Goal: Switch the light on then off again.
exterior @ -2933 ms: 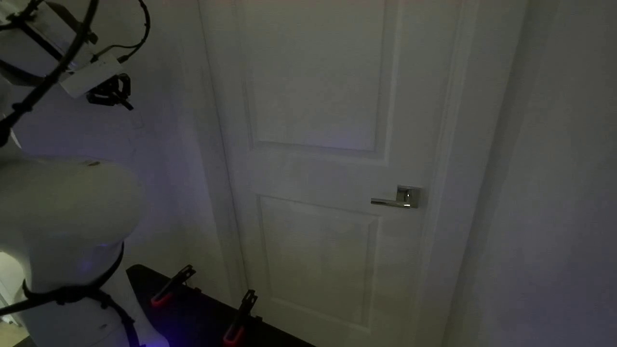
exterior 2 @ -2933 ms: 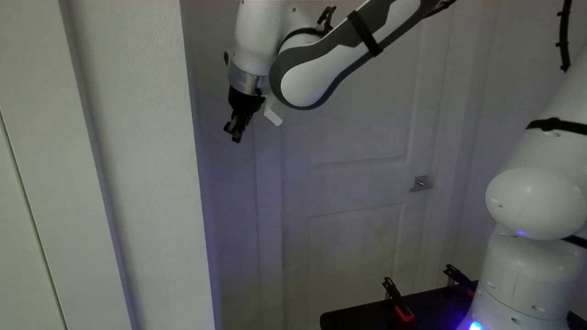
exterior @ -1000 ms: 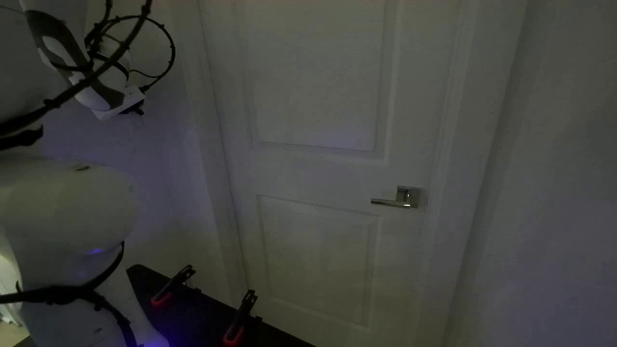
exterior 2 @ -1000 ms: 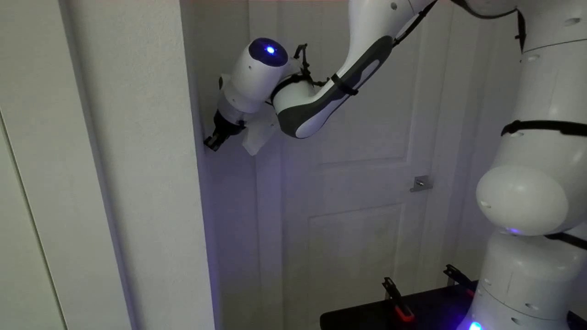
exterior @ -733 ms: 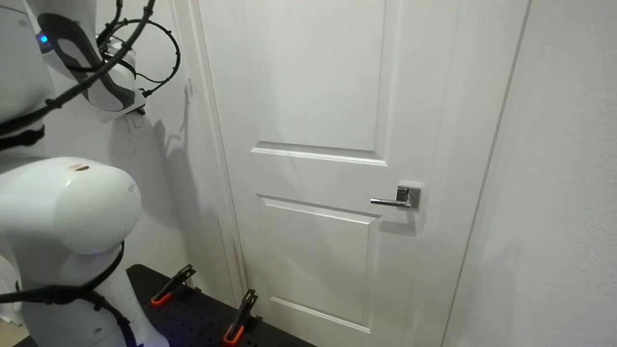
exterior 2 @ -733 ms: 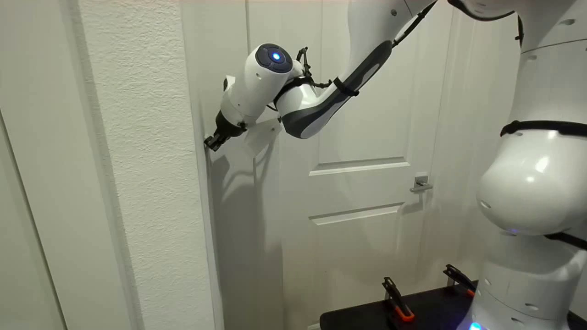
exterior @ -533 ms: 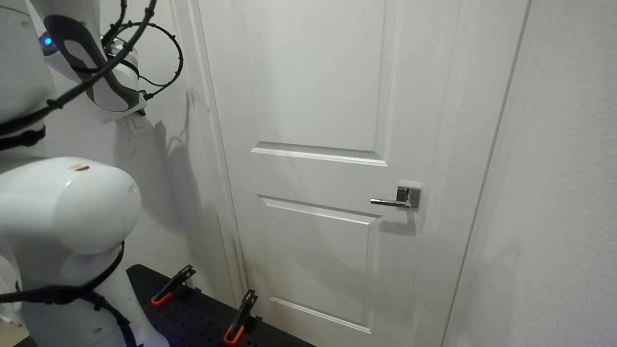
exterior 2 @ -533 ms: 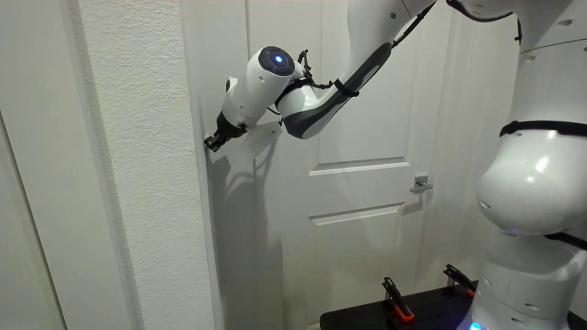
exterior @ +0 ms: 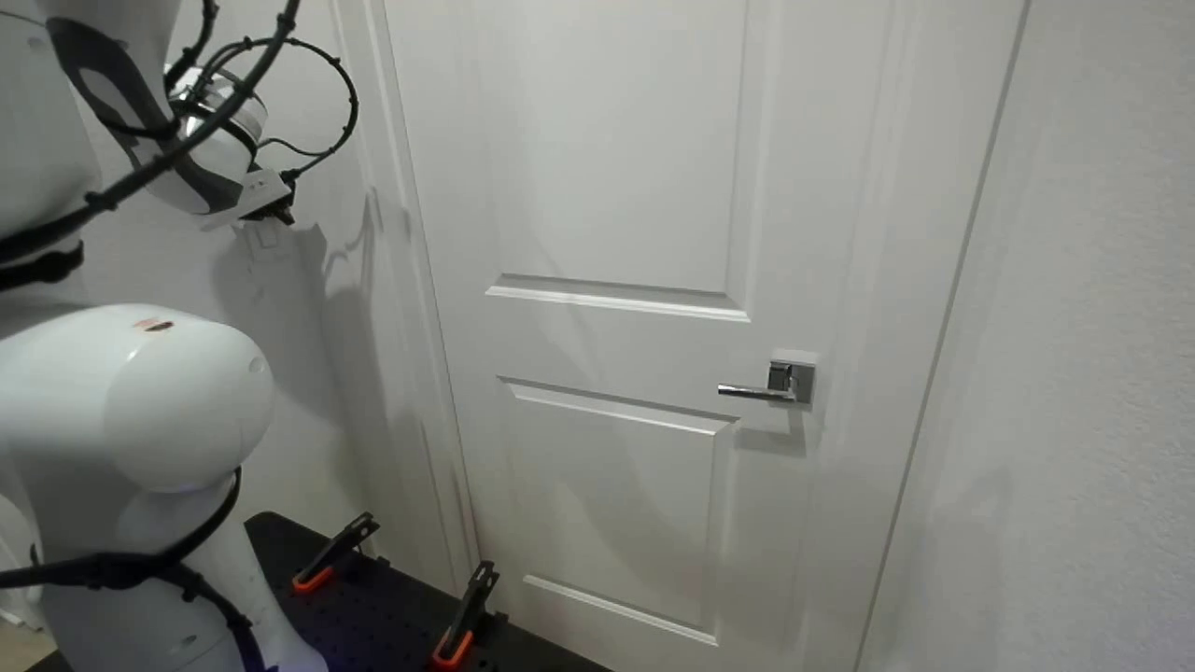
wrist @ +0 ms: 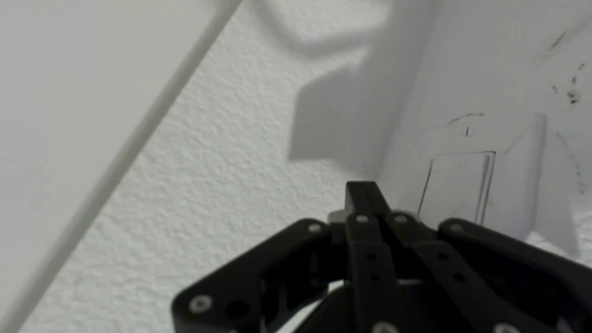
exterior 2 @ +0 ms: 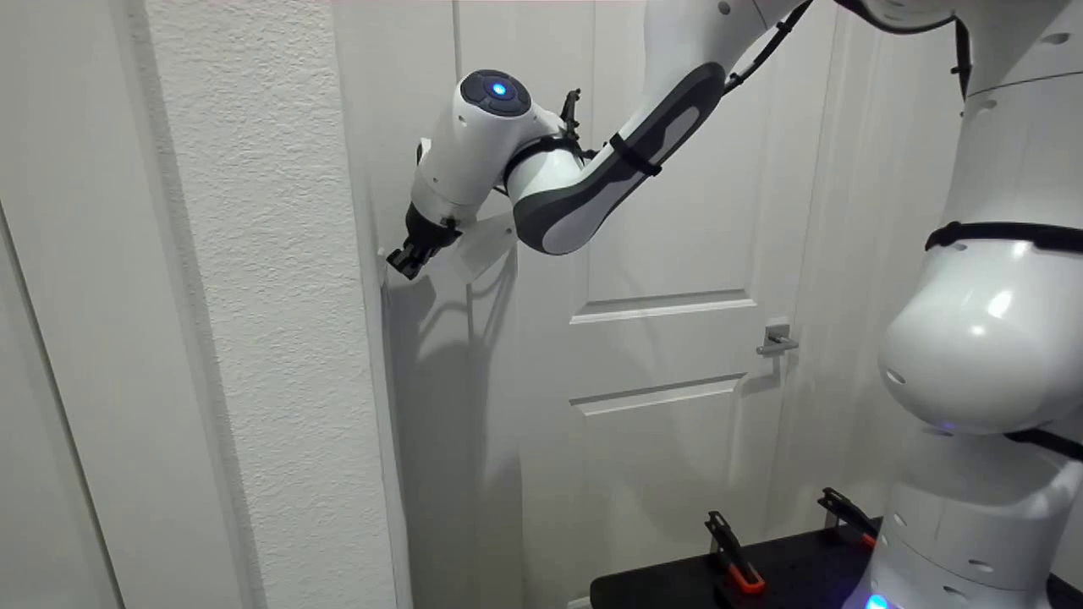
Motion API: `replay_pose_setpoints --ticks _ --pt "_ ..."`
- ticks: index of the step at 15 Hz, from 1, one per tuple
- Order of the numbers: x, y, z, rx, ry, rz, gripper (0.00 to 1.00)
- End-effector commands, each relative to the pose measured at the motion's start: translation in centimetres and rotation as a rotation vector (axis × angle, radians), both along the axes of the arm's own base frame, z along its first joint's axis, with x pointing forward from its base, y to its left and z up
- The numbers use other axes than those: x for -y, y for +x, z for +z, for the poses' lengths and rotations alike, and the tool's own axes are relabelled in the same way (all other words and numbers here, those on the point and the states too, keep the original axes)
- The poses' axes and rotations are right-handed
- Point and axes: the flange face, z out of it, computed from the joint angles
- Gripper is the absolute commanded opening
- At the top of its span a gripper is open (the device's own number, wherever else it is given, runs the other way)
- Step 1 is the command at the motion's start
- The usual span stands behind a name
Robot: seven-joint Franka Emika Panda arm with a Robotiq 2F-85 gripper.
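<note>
The light fixture is out of view, but the room is brightly lit. The white wall switch plate (wrist: 462, 180) shows in the wrist view, right of centre, with a rectangular rocker and a screw above it. My gripper's lower edge hides part of it. In an exterior view the plate (exterior: 268, 237) sits just below the gripper (exterior: 278, 217). In the wrist view my black gripper (wrist: 365, 185) is shut, fingertips together with nothing between them, left of the rocker. In an exterior view the gripper (exterior 2: 404, 264) is close to the wall; contact cannot be told.
A white door (exterior: 616, 355) with a silver lever handle (exterior: 761, 390) stands beside the switch wall. A textured wall edge (exterior 2: 279, 304) stands close to the gripper. A black table (exterior: 373, 602) carries clamps (exterior: 467, 616) and the robot base.
The room went from dark to brightly lit between 1.0 and 0.7 seconds ago. The gripper came down to the switch wall, and since half a second ago has shifted slightly back from it.
</note>
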Motion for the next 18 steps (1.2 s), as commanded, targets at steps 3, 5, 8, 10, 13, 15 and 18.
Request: replay_pose_setpoints --ticks 3,5,8,10,13,15,18 --pt "1.1 -0.6 3.4 -0.032 -0.115 0.008 0.00" --pt "0.6 -0.9 3.4 -0.101 -0.158 0.047 0.00" --pt "0.9 -1.4 4.6 -0.183 -0.216 0.103 0.00" --pt "1.4 -1.7 5.6 -0.232 -0.258 0.134 0.00" --pt "2.8 -1.9 7.5 -0.293 -0.309 0.173 0.34" --pt "3.8 -2.0 8.7 -0.329 -0.340 0.206 0.50" --pt "5.4 -2.1 10.0 -0.372 -0.386 0.248 0.72"
